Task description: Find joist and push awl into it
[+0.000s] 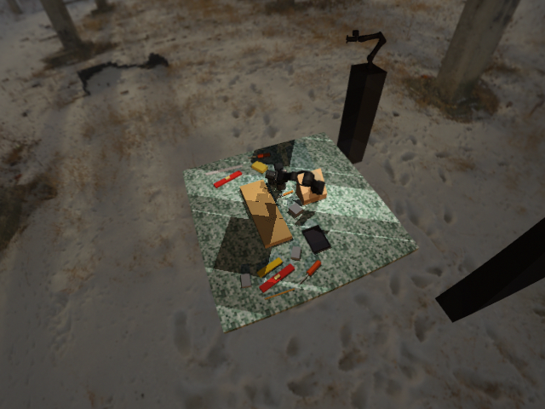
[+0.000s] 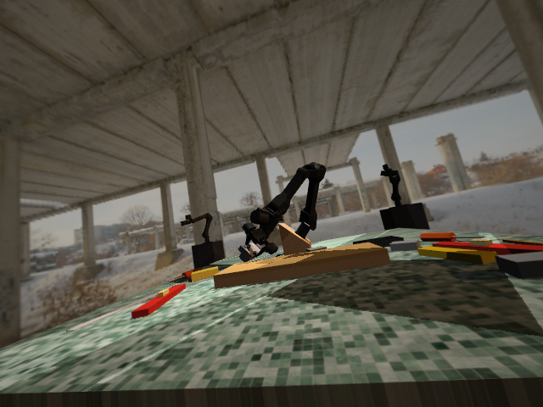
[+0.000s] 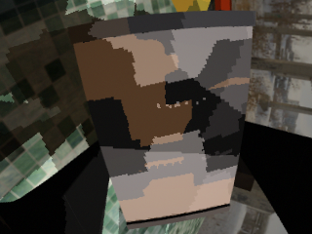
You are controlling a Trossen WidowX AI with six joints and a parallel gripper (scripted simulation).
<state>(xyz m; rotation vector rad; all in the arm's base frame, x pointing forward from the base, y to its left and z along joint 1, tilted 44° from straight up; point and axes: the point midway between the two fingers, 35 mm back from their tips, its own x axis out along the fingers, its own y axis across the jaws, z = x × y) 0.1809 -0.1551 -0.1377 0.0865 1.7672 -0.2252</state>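
Worktop (image 1: 352, 220) (image 2: 219, 350): green, mottled, crossed by shadow.

Black arm (image 1: 307, 178) (image 2: 285, 199) reaches over it from beside the upright wooden block; pincer (image 1: 276, 183) (image 2: 252, 253) (image 3: 171, 136) hangs low, tilted, toward the upper edge in the top view, near the panel's upper end. Its fingers are closed on a grey slab (image 2: 243, 253) (image 3: 166, 109), apparently the stud finder.

Floor panel (image 1: 268, 216) (image 2: 302, 264): long, tan, lying lengthwise between upper and lower edges, left of centre. No joist visible.

Wooden block (image 1: 304, 193) (image 2: 291, 241), slant-topped: between the panel and the right edge.

Tray (image 1: 316, 239) (image 2: 379, 241): dark, flat, between panel and lower-right corner. No slab in it.

Red levels: one (image 1: 227, 179) (image 2: 158, 301) near the upper-left corner, another (image 1: 277, 278) (image 2: 482, 248) near the lower edge.

Orange-handled tool (image 1: 313, 268) (image 2: 437, 236), thin metal shaft, near the lower edge; a second (image 1: 264, 155) (image 2: 187, 274) by the upper edge. Cannot tell which is the awl.

Yellow bar (image 1: 269, 267) (image 2: 456, 253) beside the lower level; yellow block (image 1: 260, 166) (image 2: 204, 273) toward the upper edge.

Small grey block (image 1: 245, 280) (image 2: 522, 264) toward the lower-left corner.
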